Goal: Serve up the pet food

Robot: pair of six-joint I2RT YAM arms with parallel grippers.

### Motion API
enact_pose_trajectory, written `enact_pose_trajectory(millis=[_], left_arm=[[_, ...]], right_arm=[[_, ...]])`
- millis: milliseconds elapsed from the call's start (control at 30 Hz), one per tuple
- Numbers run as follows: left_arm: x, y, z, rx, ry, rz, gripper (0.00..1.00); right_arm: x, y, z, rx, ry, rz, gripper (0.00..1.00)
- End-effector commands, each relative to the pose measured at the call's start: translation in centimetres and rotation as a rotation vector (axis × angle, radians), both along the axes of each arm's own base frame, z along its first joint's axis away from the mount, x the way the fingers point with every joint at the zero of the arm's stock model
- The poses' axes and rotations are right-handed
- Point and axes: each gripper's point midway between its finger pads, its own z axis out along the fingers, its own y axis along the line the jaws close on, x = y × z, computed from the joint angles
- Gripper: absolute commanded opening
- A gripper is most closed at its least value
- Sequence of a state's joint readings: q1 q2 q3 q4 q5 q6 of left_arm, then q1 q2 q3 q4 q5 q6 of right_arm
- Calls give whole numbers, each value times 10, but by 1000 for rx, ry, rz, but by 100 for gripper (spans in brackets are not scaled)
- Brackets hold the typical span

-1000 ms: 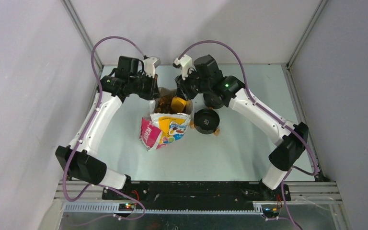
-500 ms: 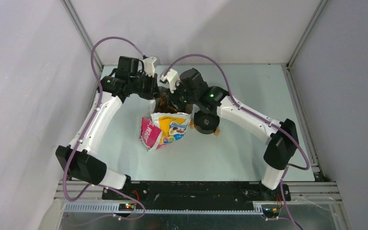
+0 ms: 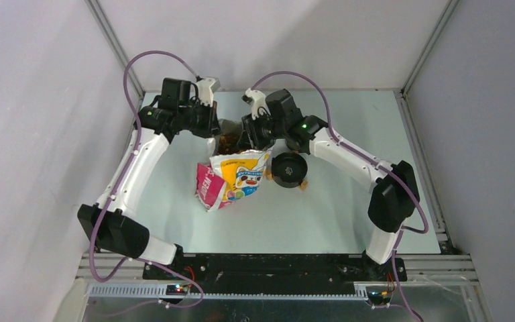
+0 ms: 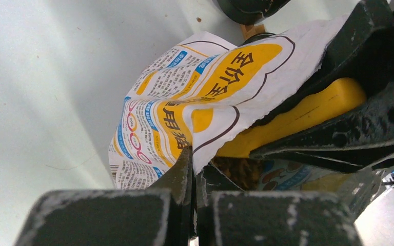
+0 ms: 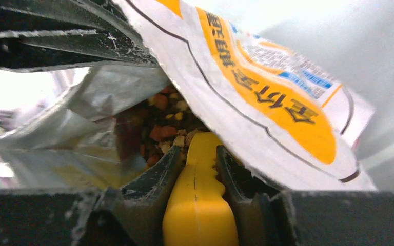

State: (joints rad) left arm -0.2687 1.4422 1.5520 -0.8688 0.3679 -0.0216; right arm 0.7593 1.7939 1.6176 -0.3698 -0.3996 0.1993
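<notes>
The cartoon-cat bag stands open at the table's middle. The pet food, brown and tan kibble, fills its mouth and shows dimly in the top view and the left wrist view. My left gripper is shut on the bag's torn top edge, holding it open. My right gripper is shut on the handle of the yellow scoop, whose head is pushed down into the kibble inside the bag. The scoop handle also shows in the left wrist view.
A black round bowl stands on the table just right of the bag, with a small tan piece at its near edge. Grey walls and metal frame posts close in the table on three sides.
My right gripper has pushed the scoop down into the kibble. The bag's front flap has risen, hiding the scoop from above. The left gripper has held still.
</notes>
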Motion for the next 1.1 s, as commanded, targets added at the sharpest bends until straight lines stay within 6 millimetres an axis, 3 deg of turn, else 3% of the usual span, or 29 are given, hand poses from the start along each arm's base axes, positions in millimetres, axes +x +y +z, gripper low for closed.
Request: enact_pose_trajectory(millis=[0, 200, 533, 700, 1067], left_arm=[[1, 2, 36, -18, -146, -17, 0], [3, 14, 36, 86, -181, -46, 0], [4, 16, 32, 108, -181, -58, 0], [2, 22, 26, 149, -173, -71, 0], [1, 26, 34, 187, -190, -87, 0]], right_arm=[[-35, 17, 26, 196, 355, 27, 0], [-14, 5, 66, 310, 381, 10, 0], [41, -49, 88, 428, 480, -266, 0], [52, -58, 109, 488, 470, -251, 0], [70, -104, 139, 632, 425, -282, 0]])
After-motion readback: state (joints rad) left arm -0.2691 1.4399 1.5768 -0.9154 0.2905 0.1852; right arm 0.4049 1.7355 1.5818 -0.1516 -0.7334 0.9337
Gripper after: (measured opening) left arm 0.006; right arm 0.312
